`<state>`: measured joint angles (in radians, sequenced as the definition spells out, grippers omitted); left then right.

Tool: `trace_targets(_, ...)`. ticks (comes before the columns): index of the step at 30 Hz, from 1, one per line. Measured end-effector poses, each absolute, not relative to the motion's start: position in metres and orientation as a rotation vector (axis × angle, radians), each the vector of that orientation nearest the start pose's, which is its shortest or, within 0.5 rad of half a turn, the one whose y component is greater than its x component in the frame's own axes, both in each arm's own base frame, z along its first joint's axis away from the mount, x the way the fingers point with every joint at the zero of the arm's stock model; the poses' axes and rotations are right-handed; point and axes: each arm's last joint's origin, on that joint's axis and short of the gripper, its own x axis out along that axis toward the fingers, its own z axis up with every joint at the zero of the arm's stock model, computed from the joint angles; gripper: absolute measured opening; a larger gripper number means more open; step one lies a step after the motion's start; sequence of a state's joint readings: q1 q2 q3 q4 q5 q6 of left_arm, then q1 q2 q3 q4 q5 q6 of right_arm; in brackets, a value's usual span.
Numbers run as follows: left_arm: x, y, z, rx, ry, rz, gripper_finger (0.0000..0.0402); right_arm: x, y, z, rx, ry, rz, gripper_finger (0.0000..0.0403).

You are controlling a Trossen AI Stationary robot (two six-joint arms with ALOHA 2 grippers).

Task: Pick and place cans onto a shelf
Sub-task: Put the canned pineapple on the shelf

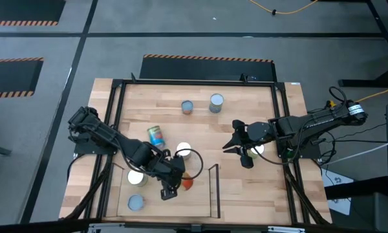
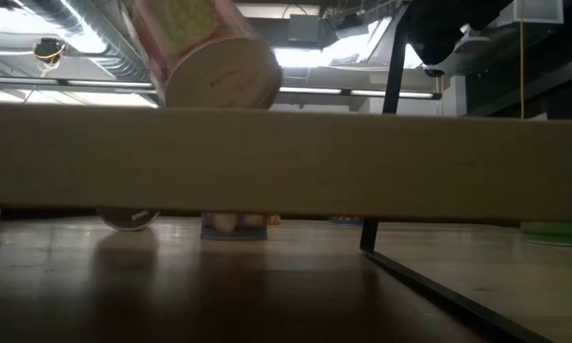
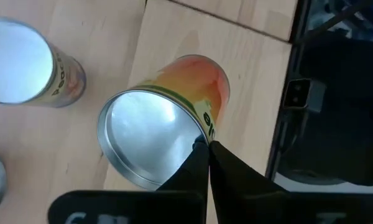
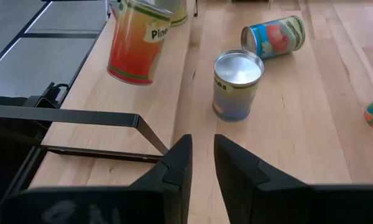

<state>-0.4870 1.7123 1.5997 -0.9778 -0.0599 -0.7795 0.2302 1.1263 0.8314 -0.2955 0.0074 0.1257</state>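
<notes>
Left hand (image 3: 206, 146) — orange can (image 3: 174, 106), label letters "Pine" — lifted.

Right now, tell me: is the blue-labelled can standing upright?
No, the blue-labelled can lies on its side on the table.

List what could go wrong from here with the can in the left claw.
1. The left claw pinches only the rim of the orange can, which hangs tilted; it may slip or swing out.
2. A white-topped can stands close by; setting the tilted can down could knock it.
3. The blue can lies on its side and might roll if bumped.
</notes>
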Motion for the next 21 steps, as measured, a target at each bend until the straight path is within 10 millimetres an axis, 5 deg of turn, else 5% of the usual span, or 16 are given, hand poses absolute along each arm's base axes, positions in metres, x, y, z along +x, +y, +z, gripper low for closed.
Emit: trace_targets(21,0.317,-0.168,0.294,-0.333,1.170,0.112,0.0000,0.232,0.054,0.274,0.048,0.603,0.180,0.0072)
